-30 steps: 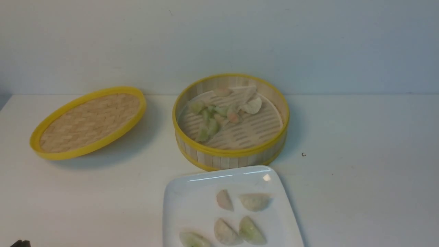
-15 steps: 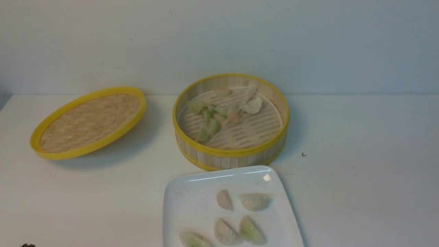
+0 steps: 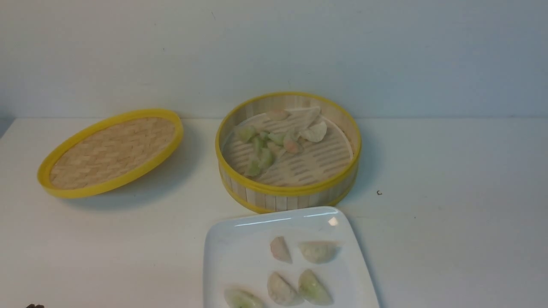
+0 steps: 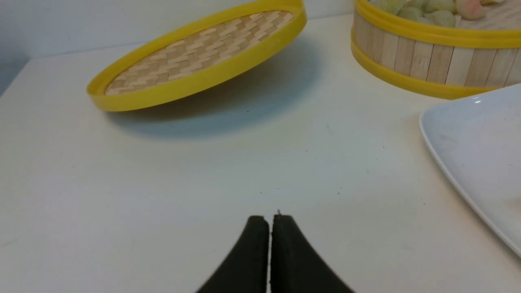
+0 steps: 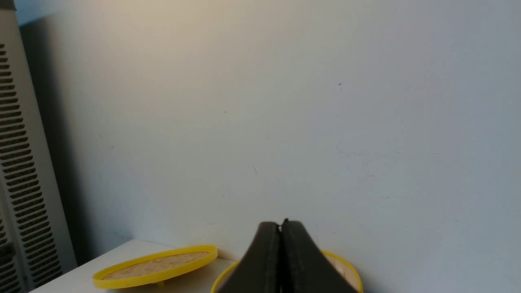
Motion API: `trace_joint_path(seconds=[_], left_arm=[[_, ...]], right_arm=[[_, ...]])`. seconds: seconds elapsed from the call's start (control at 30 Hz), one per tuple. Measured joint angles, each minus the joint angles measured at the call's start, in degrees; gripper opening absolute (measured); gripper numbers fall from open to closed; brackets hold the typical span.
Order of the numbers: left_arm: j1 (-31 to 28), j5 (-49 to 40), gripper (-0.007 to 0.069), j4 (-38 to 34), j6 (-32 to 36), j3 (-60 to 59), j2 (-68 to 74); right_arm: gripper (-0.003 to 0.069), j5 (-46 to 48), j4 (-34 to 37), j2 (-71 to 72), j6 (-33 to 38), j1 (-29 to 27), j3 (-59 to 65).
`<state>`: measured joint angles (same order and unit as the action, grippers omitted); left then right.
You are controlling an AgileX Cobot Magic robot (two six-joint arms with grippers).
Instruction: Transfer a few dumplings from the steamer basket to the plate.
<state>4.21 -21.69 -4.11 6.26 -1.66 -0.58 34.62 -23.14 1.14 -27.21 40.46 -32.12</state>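
Observation:
The steamer basket (image 3: 287,194) stands at the table's middle, with several dumplings (image 3: 274,141) spread over its left side and back. Just in front of it lies the white plate (image 3: 231,256), carrying several dumplings (image 3: 317,251) scattered across it. My left gripper (image 4: 270,219) is shut and empty, low over bare table to the left of the plate (image 4: 468,138) and in front of the basket (image 4: 427,61). Only a dark tip of the left gripper (image 3: 34,306) shows in the front view. My right gripper (image 5: 280,225) is shut and empty, raised toward the wall above the basket's rim (image 5: 350,268).
The woven, yellow-rimmed lid (image 3: 111,152) lies tilted at the back left of the table, also seen as the lid (image 4: 195,57) in the left wrist view. A wall runs right behind the basket. A slatted grey panel (image 5: 16,162) stands at the far left.
The dark tip of my left gripper has sunk a little lower in the front view's bottom-left corner. The basket, plate, lid and dumplings have not moved.

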Motion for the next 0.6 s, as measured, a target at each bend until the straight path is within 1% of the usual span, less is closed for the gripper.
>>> trace_joint_path(seconds=[0.33, 0.53, 0.57, 0.6], left_arm=[[0.00, 0.00, -0.0006, 0.00, 0.00, 0.00, 0.00], [0.00, -0.02, -0.0006, 0.00, 0.00, 0.00, 0.00], [0.00, -0.02, -0.0006, 0.00, 0.00, 0.00, 0.00], [0.00, -0.02, -0.0006, 0.00, 0.00, 0.00, 0.00]], right_arm=[[-0.0014, -0.17, 0.22, 0.00, 0.00, 0.11, 0.19], [-0.0014, -0.24, 8.09, 0.00, 1.34, 0.76, 0.56], [-0.0014, -0.24, 9.86, 0.00, 2.93, 0.76, 0.57], [-0.0014, -0.47, 12.20, 0.00, 6.47, 0.76, 0.57]])
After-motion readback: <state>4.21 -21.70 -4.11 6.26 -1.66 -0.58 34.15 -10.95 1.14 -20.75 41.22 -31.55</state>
